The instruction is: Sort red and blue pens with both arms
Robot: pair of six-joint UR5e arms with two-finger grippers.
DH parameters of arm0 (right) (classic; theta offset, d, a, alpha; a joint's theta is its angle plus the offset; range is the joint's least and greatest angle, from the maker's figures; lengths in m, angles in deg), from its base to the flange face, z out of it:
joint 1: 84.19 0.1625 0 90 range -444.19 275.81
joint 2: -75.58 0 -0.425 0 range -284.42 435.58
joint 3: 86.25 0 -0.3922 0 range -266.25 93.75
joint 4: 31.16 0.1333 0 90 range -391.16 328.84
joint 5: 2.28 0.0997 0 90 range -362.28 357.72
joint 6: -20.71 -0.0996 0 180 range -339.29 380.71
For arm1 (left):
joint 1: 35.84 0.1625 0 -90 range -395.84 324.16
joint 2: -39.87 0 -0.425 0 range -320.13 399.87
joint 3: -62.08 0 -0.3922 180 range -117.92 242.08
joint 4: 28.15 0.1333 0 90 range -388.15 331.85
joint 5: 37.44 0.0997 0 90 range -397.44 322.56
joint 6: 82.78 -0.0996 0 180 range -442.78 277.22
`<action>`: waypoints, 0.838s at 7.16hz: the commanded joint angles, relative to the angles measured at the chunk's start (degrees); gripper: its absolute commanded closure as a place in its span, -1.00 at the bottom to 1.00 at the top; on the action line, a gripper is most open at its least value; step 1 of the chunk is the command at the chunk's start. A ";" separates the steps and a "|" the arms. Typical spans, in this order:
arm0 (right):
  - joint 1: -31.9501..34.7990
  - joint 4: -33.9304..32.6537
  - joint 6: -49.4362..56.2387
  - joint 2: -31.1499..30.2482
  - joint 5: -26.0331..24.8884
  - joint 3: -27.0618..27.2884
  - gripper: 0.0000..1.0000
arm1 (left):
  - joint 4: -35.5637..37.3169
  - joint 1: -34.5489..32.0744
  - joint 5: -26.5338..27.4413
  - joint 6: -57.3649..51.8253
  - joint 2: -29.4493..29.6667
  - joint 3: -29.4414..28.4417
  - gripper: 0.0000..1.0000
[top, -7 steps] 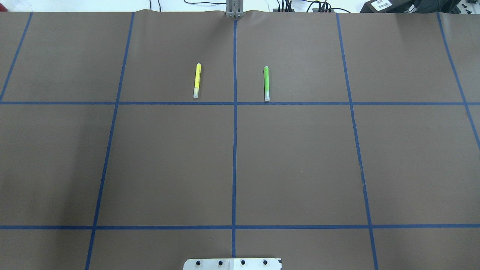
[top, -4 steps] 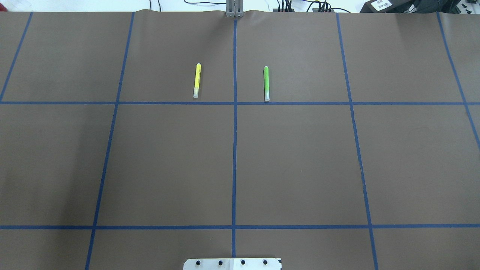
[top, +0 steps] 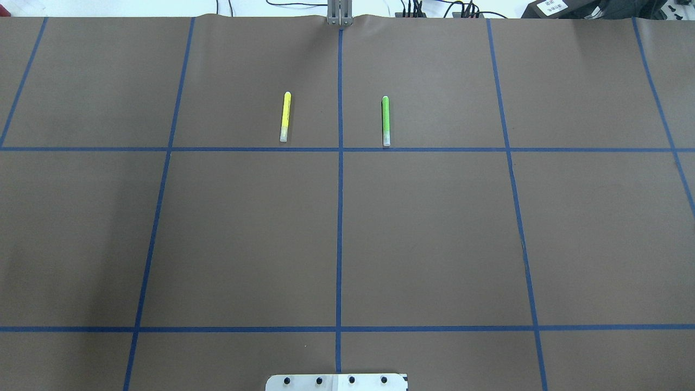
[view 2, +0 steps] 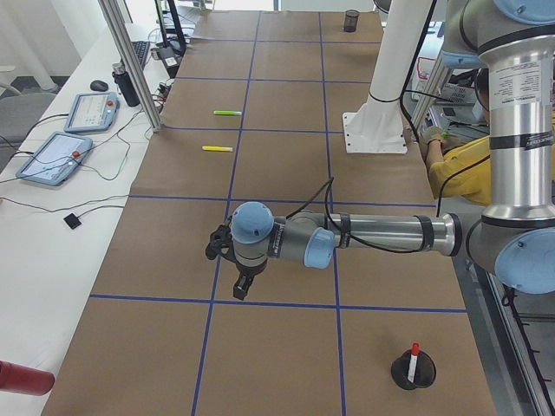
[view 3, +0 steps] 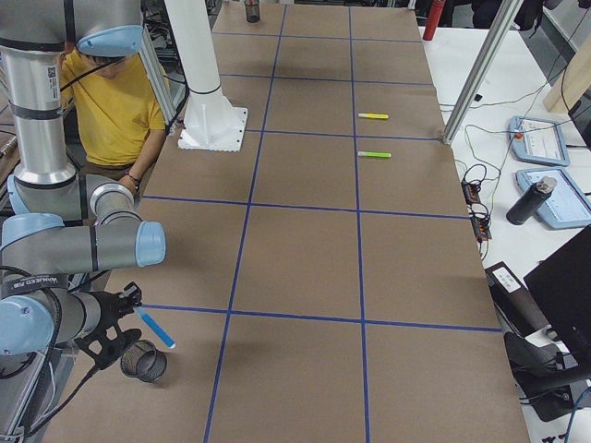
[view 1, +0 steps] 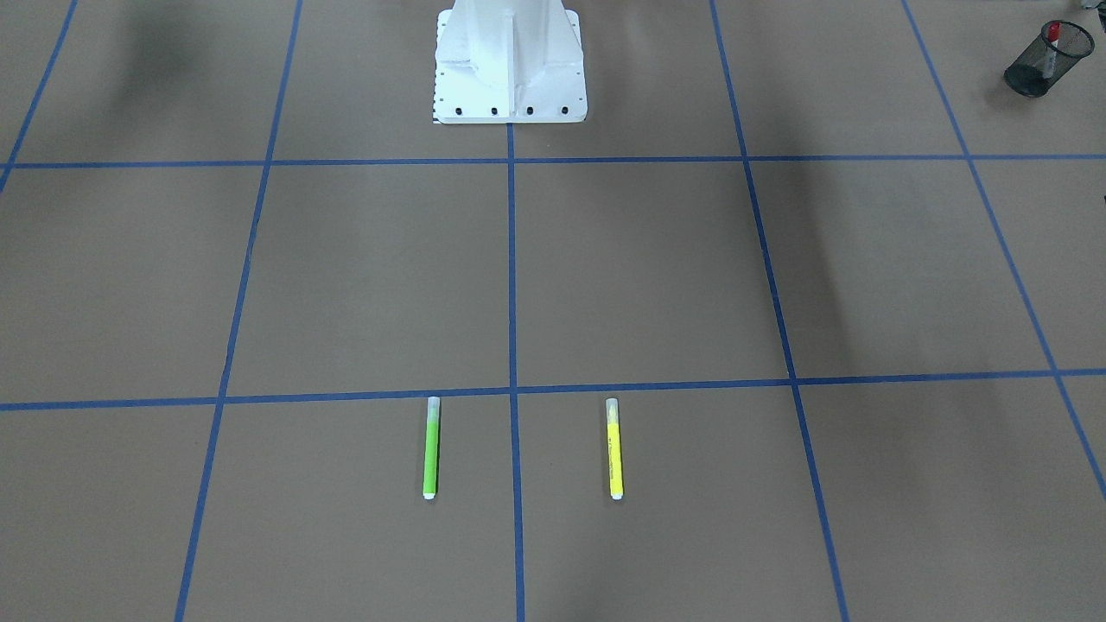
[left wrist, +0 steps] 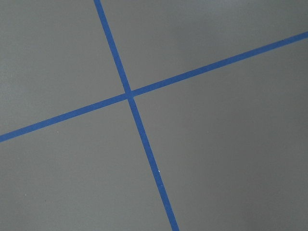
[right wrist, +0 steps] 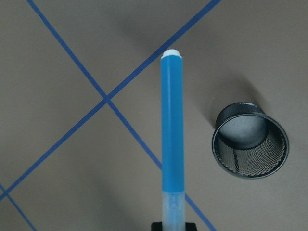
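The blue pen (right wrist: 173,134) points away from my right gripper (right wrist: 173,225), which is shut on its clear cap end. In the exterior right view the blue pen (view 3: 157,329) hangs tilted just above an empty black mesh cup (view 3: 143,362). That same mesh cup (right wrist: 250,147) lies to the pen's right in the wrist view. The red pen (view 2: 414,355) stands in another mesh cup (view 2: 413,371) on my left side, and the red pen (view 1: 1052,33) also shows in the front view. My left gripper (view 2: 232,264) hovers over bare table. It is open.
A yellow marker (top: 285,117) and a green marker (top: 386,120) lie parallel at the far middle of the table. The white robot base (view 1: 510,65) stands at the near edge. A person in a yellow shirt (view 3: 111,101) sits behind the base. Tablets and cables lie beyond the far edge.
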 commanded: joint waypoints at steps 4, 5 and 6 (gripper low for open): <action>1.86 -5.55 -6.11 -0.69 4.65 -8.60 1.00 | -1.98 0.03 0.00 -0.07 0.00 -0.04 -1.00; 3.09 -5.55 -6.11 -1.12 4.13 -9.22 1.00 | -1.98 0.03 0.00 -0.07 0.00 -0.04 -1.00; 3.45 -5.46 -6.02 -1.39 3.86 -10.09 1.00 | -1.98 0.03 0.00 -0.07 -0.08 -0.04 -1.00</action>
